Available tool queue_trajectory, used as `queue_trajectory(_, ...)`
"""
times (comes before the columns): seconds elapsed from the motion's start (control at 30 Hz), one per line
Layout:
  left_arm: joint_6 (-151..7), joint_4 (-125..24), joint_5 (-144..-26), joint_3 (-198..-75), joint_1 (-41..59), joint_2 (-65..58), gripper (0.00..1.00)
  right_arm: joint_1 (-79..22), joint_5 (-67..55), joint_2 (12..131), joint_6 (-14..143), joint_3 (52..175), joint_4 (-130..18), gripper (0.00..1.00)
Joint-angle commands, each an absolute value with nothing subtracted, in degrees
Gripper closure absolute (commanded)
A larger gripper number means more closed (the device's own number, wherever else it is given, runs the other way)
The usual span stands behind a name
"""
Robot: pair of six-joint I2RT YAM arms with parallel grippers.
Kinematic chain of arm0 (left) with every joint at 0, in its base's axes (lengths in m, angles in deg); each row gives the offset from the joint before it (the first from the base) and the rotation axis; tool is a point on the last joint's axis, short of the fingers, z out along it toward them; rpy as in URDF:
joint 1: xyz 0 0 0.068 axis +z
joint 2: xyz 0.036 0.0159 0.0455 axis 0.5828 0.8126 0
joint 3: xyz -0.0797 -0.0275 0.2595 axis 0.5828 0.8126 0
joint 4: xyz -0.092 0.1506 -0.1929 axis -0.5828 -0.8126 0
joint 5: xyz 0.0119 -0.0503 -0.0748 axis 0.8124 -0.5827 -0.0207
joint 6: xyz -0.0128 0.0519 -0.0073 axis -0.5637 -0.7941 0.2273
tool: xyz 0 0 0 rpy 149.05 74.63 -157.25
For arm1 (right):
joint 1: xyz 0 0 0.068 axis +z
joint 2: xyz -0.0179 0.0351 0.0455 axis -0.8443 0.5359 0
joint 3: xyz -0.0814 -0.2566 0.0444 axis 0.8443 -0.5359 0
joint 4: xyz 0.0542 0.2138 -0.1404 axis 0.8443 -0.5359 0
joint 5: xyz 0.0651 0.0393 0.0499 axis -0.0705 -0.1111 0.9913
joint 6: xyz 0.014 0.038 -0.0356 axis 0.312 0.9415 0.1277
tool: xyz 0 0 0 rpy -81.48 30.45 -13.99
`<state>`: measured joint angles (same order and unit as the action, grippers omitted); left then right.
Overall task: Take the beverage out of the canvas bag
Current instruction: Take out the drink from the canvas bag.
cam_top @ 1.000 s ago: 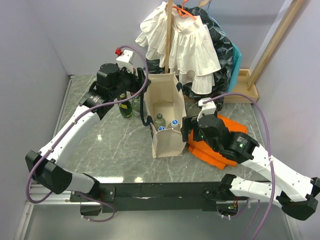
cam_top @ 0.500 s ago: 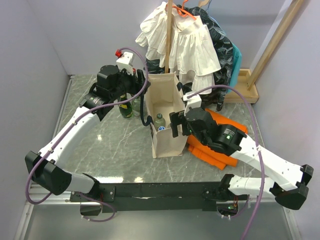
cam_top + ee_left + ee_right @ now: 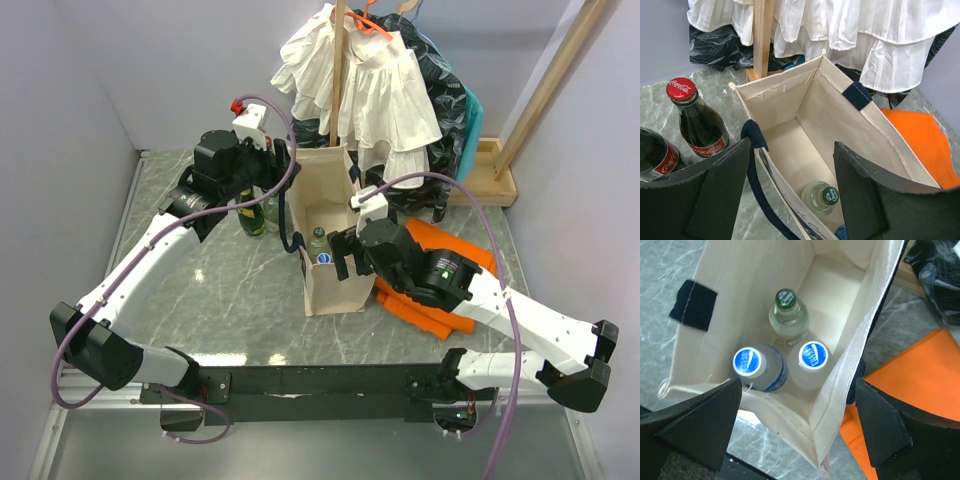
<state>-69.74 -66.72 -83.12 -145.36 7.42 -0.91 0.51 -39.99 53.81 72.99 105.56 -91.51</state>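
The cream canvas bag [image 3: 335, 285] with navy handles stands upright in the middle of the table. Inside it are a clear glass bottle with a green cap [image 3: 786, 315] and two plastic bottles with blue caps [image 3: 748, 362] [image 3: 813, 356]. My left gripper [image 3: 792, 200] is open above the bag's left wall [image 3: 775, 175], with that wall and a navy handle between its fingers. My right gripper [image 3: 795, 435] is open over the bag's near right corner [image 3: 835, 430], above the blue-capped bottles. Neither gripper holds a bottle.
Two Coca-Cola bottles [image 3: 697, 120] [image 3: 655, 155] stand on the marble table left of the bag. A folded orange cloth [image 3: 440, 285] lies right of it. White and dark garments [image 3: 375, 90] hang on a wooden stand behind the bag.
My right arm has swung left and forward, from beside the bag over the orange cloth to above the bag's near right corner. The left arm has not moved.
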Motion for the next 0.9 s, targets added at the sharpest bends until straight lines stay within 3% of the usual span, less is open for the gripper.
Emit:
queue_trajectory(0.0, -68.84, -64.04, -84.06, -145.9, 7.08, -2.37, 0.28, 2.6, -38.21, 51.76, 75.71, 106.11, -94.87, 0.0)
queue_trajectory(0.87, -70.16, -70.19, -90.3, -152.85, 5.15, 2.37, 0.29, 8.67, -41.1, 51.94, 83.89, 101.28, -99.09, 0.0)
